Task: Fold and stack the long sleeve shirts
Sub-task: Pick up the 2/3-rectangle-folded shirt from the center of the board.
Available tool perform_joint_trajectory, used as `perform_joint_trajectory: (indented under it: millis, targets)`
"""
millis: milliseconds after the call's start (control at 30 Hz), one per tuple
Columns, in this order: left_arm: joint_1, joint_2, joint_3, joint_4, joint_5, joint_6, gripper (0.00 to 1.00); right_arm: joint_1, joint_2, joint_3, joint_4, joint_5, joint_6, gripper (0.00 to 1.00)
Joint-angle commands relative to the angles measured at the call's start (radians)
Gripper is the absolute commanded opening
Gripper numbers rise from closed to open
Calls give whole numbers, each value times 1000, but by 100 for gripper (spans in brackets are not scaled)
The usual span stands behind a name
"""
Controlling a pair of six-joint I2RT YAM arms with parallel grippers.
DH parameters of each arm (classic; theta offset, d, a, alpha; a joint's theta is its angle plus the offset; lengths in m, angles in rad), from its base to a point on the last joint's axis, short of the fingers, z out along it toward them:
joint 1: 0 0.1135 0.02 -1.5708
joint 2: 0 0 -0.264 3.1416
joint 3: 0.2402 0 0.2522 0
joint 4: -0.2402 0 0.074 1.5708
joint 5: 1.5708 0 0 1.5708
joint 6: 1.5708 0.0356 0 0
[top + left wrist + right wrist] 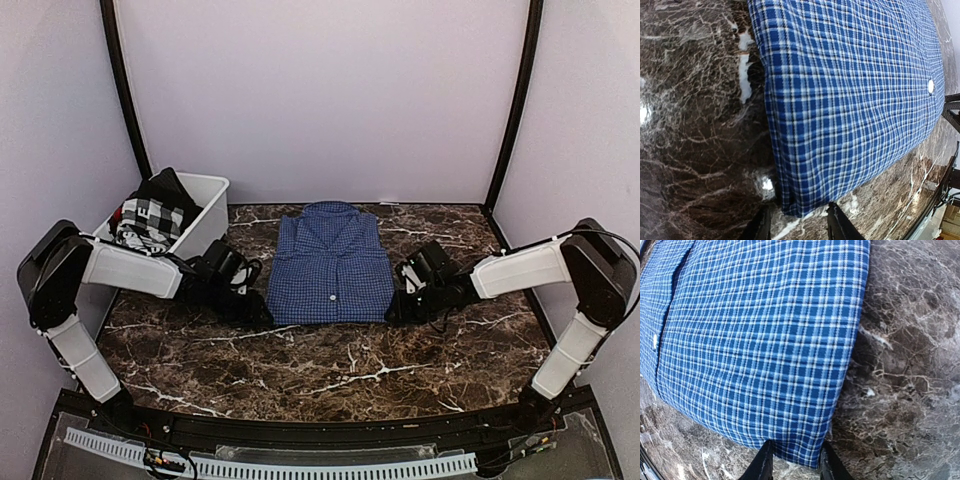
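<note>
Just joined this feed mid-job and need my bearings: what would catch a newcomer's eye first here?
The blue fine-checked cloth button-up shirt lies folded into a neat rectangle at the middle of the dark marble table, collar away from the arms. The left gripper and right gripper each straddle one of its near corners. At the far left, a white plastic bin holds black-and-white checked cloth.

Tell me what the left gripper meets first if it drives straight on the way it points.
The blue checked shirt: in the left wrist view its near corner lies between the jaws of the left gripper, so cloth likely comes first, almost at once.
</note>
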Motion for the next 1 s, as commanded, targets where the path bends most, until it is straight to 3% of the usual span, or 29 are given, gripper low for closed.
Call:
perform_joint_trajectory:
  millis: [0, 967]
  targets:
    - [-10, 20, 38, -10, -13, 19, 37, 25, 42, 16, -14, 15, 4, 28]
    - [-18, 8, 31, -14, -34, 27, 29, 41, -22, -53, 7, 33, 79, 26]
